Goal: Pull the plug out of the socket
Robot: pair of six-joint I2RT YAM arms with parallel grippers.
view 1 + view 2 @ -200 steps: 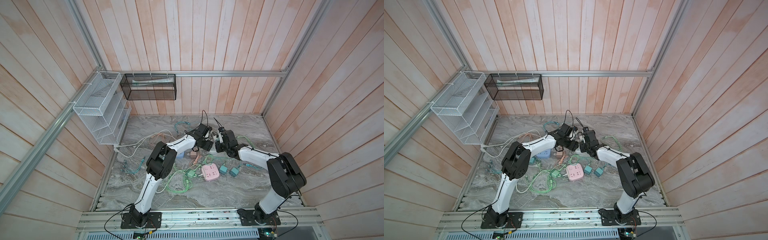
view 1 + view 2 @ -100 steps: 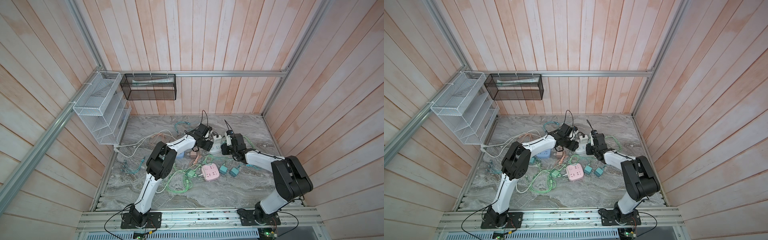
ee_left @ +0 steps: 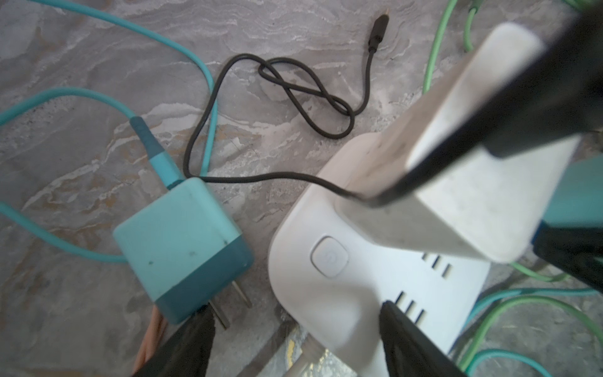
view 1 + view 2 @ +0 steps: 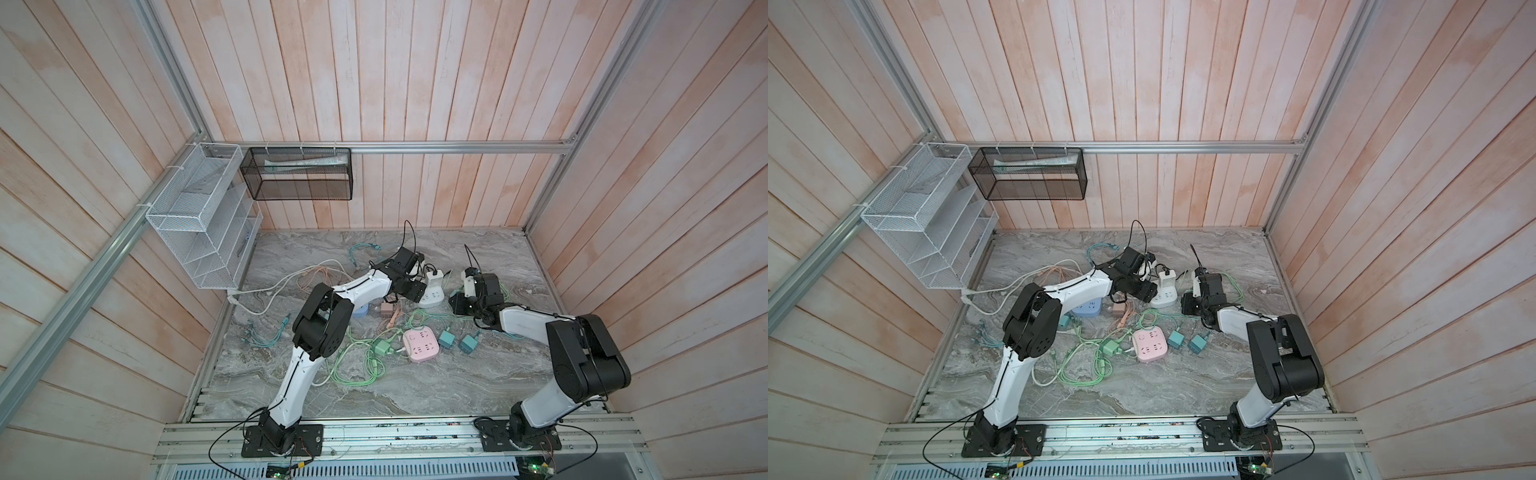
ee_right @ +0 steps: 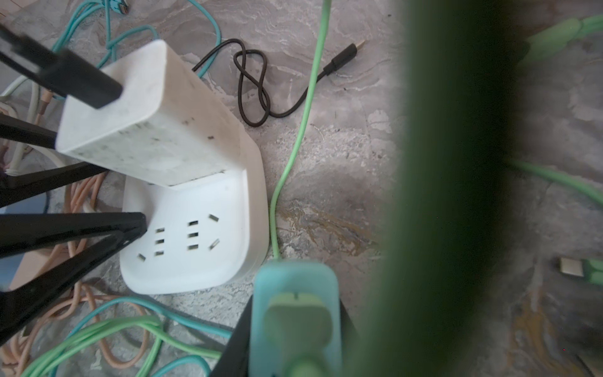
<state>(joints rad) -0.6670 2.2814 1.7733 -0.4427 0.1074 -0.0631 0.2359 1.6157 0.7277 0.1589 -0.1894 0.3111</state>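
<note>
Pinching the teal plug [image 5: 293, 287], right end effector [image 5: 295, 336] has backed off the socket [image 5: 202, 264]; left end effector [image 3: 297, 313] stays spread.

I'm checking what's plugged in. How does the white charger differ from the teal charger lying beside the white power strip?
The white charger stands plugged into the white power strip; the teal charger lies loose on the table, prongs bare. The white charger has a black cable; the teal charger has a teal cable. Both are blocky adapters with a cable attached.
</note>
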